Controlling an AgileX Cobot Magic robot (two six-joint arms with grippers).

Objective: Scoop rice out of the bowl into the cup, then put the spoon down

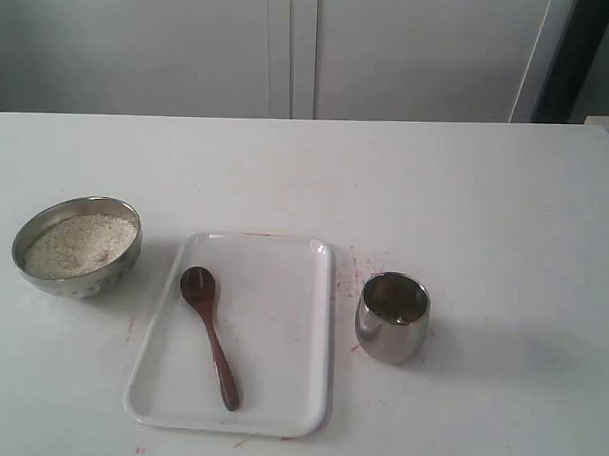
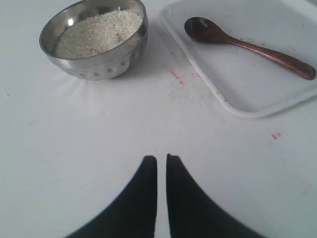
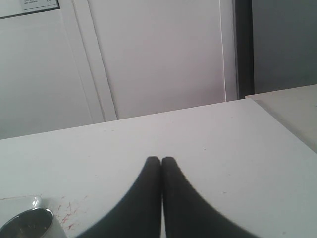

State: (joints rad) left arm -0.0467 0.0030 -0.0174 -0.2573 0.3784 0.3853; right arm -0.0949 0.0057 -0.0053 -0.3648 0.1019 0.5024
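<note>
Spoon [image 1: 212, 343] lies by the tray [image 1: 281, 337] edge facing the bowl [image 1: 83, 280], apparently staged for scooping; left end effector [image 2: 161, 158] is partly open and right end effector [image 3: 161, 159] is clenched, both empty.

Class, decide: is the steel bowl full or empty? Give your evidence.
Nearly full: rice fills the bowl almost to its rim in two views.

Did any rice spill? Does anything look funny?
No spill: the rice sits inside the bowl, the spoon lies on the tray, the cup stands upright. Only small reddish marks stain the table beside the tray.
</note>
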